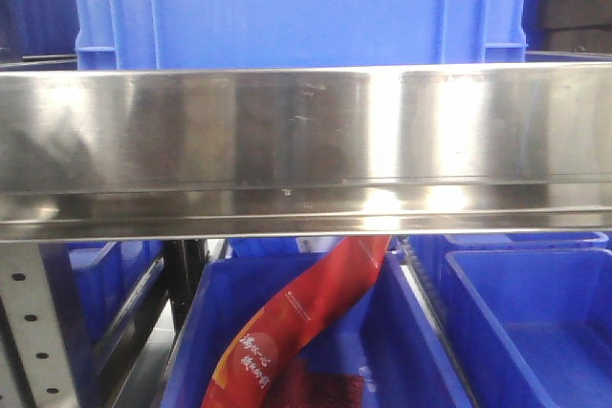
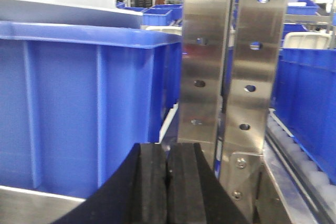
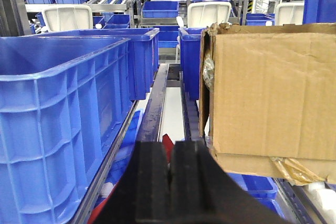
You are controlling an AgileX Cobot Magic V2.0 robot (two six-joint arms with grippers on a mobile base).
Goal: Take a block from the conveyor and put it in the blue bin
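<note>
No block shows in any view. A blue bin (image 2: 79, 108) stands just left of my left gripper (image 2: 167, 182), whose pads are pressed together on nothing. My right gripper (image 3: 170, 179) is likewise closed and empty, between another blue bin (image 3: 58, 124) and a cardboard box (image 3: 273, 93).

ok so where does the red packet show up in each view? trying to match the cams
Front: red packet at lower centre, leaning in a blue bin below the steel rail.
Left wrist: not in it.
Right wrist: probably the red sliver just above the right end effector; too little shows to be sure.
Shared landmark: blue bins in all views, with a large one at left in both wrist views.
</note>
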